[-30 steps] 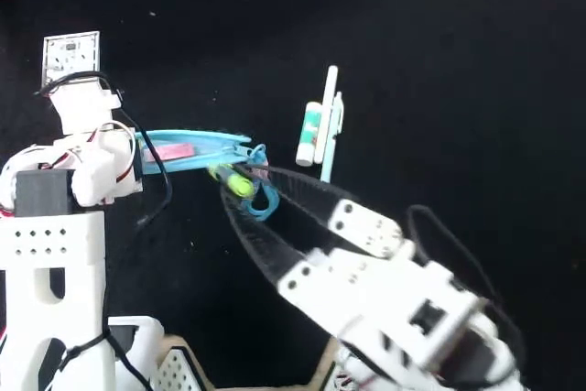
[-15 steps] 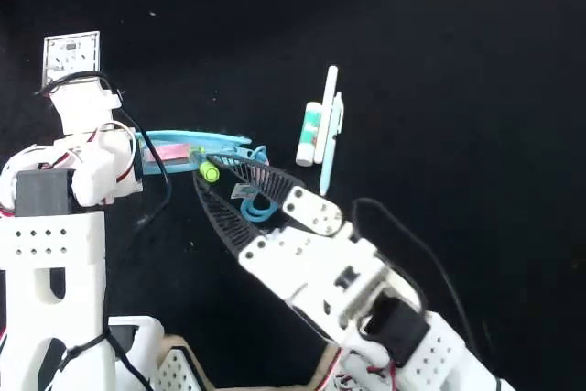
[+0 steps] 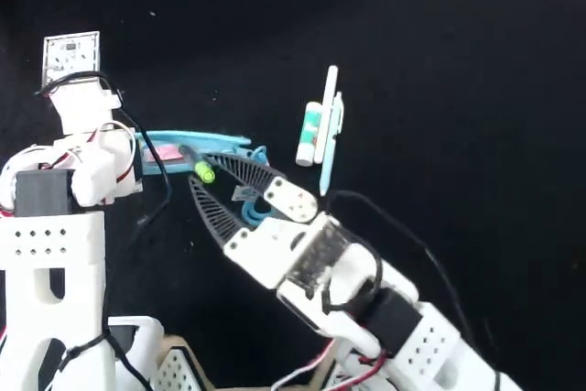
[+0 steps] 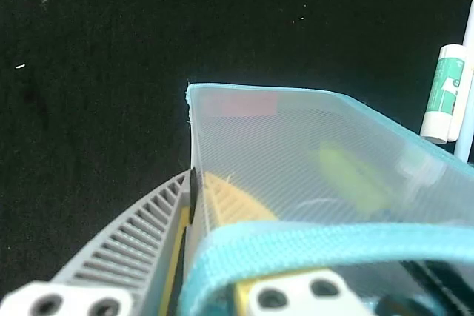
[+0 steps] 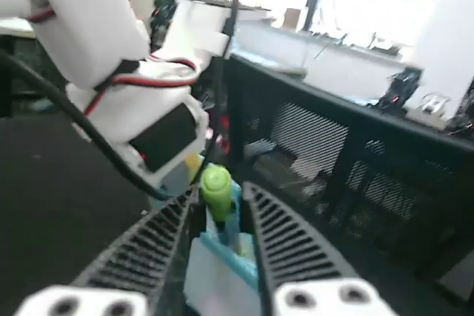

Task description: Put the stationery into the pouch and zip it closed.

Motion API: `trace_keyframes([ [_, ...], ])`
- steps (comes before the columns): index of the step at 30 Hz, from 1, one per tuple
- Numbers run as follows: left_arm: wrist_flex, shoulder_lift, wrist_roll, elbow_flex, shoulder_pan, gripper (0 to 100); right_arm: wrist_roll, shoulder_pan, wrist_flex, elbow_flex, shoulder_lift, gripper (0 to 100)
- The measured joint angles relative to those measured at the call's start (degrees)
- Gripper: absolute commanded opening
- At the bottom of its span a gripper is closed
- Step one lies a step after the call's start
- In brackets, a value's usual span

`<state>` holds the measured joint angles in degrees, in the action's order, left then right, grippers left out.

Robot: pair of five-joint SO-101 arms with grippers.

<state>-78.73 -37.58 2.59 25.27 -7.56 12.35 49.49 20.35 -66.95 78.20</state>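
Nearly pouched

Loosened the highlighter (image 3: 205, 172) between the right fingers (image 3: 215, 212), at the mouth of the pouch (image 3: 197, 142); pinched that pouch in the left fingers (image 4: 126, 249). Risked a snag on the slack rim and a drop onto the bench (image 3: 458, 89).

Left pincer (image 4: 197, 185) clamped, right pincer (image 5: 221, 192) opening

White printed shells on both; left arm (image 3: 78, 180) with dark grey motor block, red and black cables, perforated base; right arm (image 3: 357, 290) with black motors, black cable loop, round screw holes. Right gripper (image 3: 198, 173) fingers (image 3: 215, 212) black, ribbed; left finger (image 4: 141, 246) grey, ribbed
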Motion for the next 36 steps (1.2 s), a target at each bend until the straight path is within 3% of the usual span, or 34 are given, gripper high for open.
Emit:
trace_keyframes([
  [12,0.0,0.0,0.0,0.0,0.0,3,0.09,0.79,33.93,36.4,-9.67,7.5],
  [16,0.0,0.0,0.0,0.0,0.0,3,0.0,-7.74,45.45,46.07,-10.99,7.5],
  [20,0.0,0.0,0.0,0.0,0.0,3,0.09,-21.45,53.71,47.82,-18.37,7.6],
  [23,0.0,0.0,0.0,0.0,0.0,3,-0.7,-32.7,54.33,47.56,-27.16,7.6],
  [27,0.0,0.0,0.0,0.0,0.0,3,-9.05,-42.9,48.0,41.32,-38.59,7.6],
  [36,0.0,0.0,0.0,0.35,0.0,3,-28.31,-44.66,23.3,32.7,-63.74,7.6],
])
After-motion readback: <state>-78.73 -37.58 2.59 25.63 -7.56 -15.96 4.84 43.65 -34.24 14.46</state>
